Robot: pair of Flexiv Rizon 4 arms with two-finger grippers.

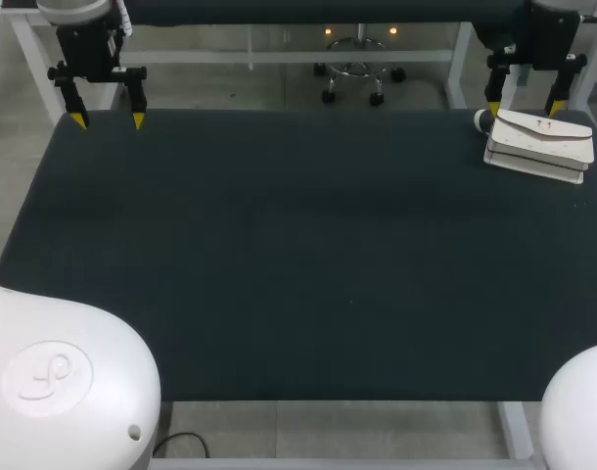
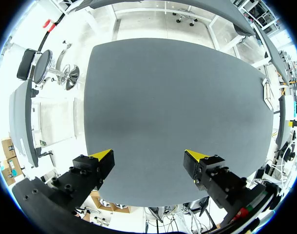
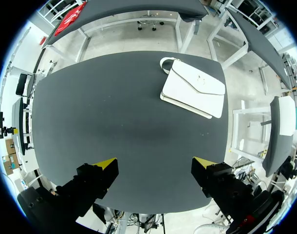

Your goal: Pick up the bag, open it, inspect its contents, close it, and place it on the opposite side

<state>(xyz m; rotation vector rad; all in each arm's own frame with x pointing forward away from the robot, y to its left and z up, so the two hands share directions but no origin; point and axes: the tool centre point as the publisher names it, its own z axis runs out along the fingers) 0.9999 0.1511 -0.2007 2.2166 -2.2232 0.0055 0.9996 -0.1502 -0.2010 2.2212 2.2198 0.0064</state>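
- While both arms hang above the table (image 1: 279, 245), the right gripper (image 3: 154, 163) is spread wide with nothing in it. The bag (image 3: 194, 87) lies flat ahead of it, touching neither finger and not lined up between them.
- If that gripper came straight down from where it hangs, I'd guess both fingers would land on bare table beside the bag instead of around it.
- A bag lying this flat leaves little side to pinch. The fingers could catch only the flap, and then it might fall open or slip out during the lift.
- The bag also sits close to the table's corner, so a sideways nudge could push it over the edge.
- The strap (image 3: 165, 62) loops out from the end of the bag that faces the other arm. It is the one thing here likely to get in the way, because a fingertip could snag in it.
- The left gripper (image 1: 107, 120) is well apart from the bag, above the opposite corner, and is equally wide open and empty. The bag has to end up on that side, so the carry is long and a weak hold might fail partway.
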